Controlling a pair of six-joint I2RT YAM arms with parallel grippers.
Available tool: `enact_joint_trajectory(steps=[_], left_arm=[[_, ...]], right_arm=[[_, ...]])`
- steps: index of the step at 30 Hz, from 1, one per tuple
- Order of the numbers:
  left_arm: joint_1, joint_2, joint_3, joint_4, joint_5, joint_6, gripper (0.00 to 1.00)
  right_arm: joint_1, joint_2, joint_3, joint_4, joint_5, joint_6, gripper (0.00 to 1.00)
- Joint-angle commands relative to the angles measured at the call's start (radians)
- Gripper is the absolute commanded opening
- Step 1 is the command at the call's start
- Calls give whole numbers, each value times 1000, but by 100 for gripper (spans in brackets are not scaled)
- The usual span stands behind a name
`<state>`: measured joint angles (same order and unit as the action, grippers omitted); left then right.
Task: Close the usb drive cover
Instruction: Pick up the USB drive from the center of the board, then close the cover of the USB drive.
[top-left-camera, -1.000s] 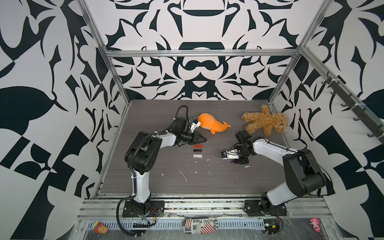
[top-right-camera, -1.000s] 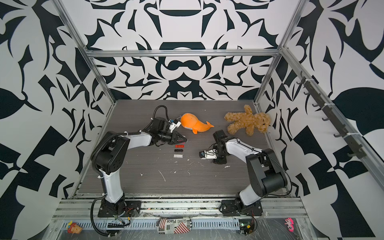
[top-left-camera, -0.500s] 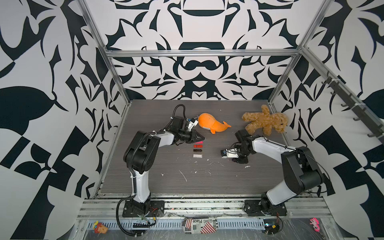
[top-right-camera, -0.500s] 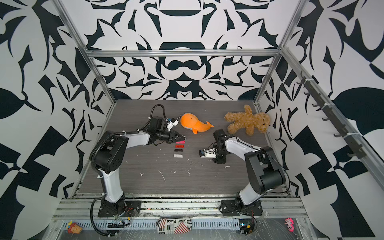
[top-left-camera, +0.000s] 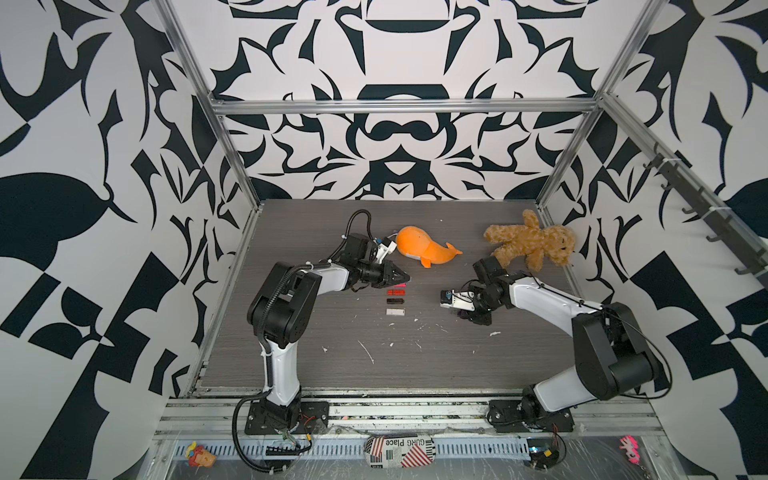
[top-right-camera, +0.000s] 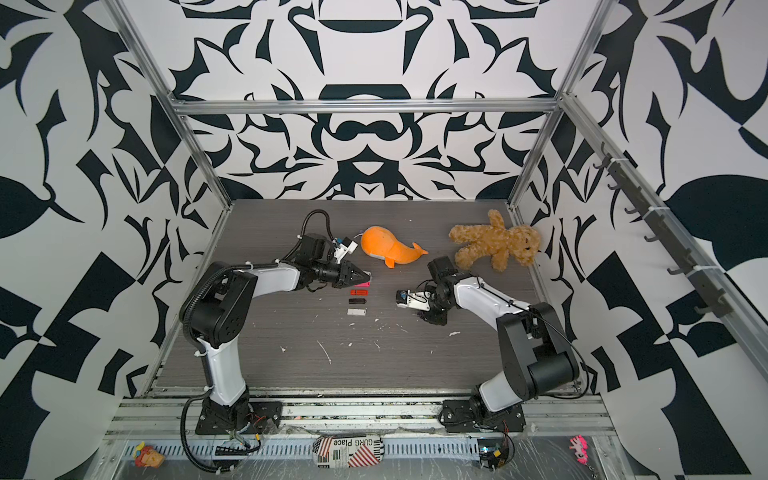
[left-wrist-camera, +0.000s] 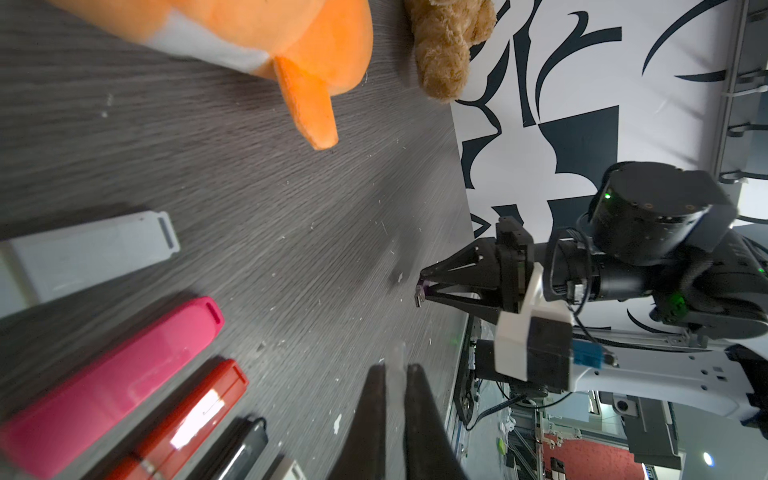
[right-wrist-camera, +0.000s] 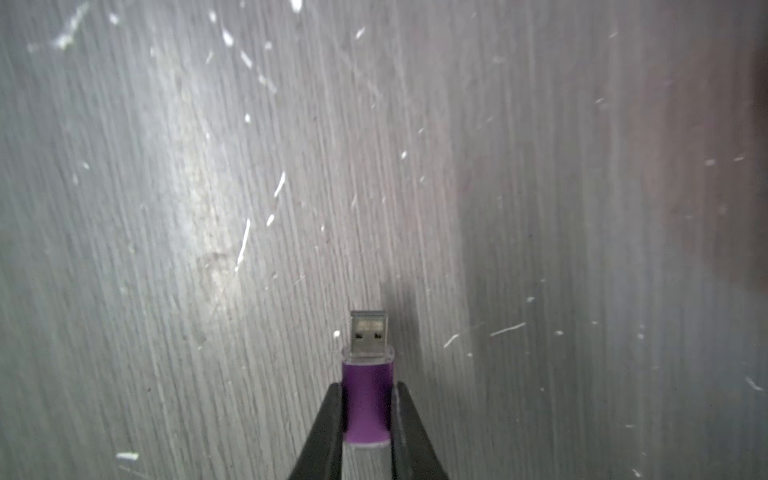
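Note:
My right gripper (right-wrist-camera: 368, 388) is shut on a purple usb drive (right-wrist-camera: 368, 374). The drive's bare metal plug (right-wrist-camera: 368, 332) sticks out past the fingertips, just above the grey table. The left wrist view shows that right gripper (left-wrist-camera: 420, 293) from the side with the purple drive (left-wrist-camera: 422, 286) at its tip. My left gripper (left-wrist-camera: 396, 370) is shut on a pale translucent cover (left-wrist-camera: 397, 353) that pokes out between its fingers. In both top views the left gripper (top-left-camera: 405, 277) (top-right-camera: 368, 274) sits left of centre. The right gripper (top-left-camera: 471, 320) (top-right-camera: 428, 318) is well apart from it, to the right.
Next to the left gripper lies a row of capped drives: pink (left-wrist-camera: 112, 382), red (left-wrist-camera: 187, 419), black (left-wrist-camera: 237, 453), and a white one (left-wrist-camera: 91, 249). An orange plush whale (top-left-camera: 424, 251) and a brown teddy bear (top-left-camera: 528, 245) lie at the back. White crumbs dot the table.
The right gripper's jaws have closed onto the purple drive. Both arms have hardly shifted.

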<state>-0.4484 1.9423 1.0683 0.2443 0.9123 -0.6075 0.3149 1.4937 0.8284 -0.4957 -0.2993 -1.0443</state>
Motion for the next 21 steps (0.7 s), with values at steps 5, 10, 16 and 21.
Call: enact_joint_trajectory(steps=[5, 10, 16, 21], left_arm=[[1, -49, -58, 82, -21, -61, 7], [-2, -52, -73, 115, -31, -87, 7], [-6, -62, -92, 117, -53, -89, 7], [-7, -67, -99, 90, -82, -70, 7]], right_arm=[[45, -52, -23, 271, -71, 252, 13], [157, -17, -52, 461, 74, 335, 13], [260, 57, -41, 575, 169, 426, 14], [287, 97, -24, 601, 197, 476, 13]])
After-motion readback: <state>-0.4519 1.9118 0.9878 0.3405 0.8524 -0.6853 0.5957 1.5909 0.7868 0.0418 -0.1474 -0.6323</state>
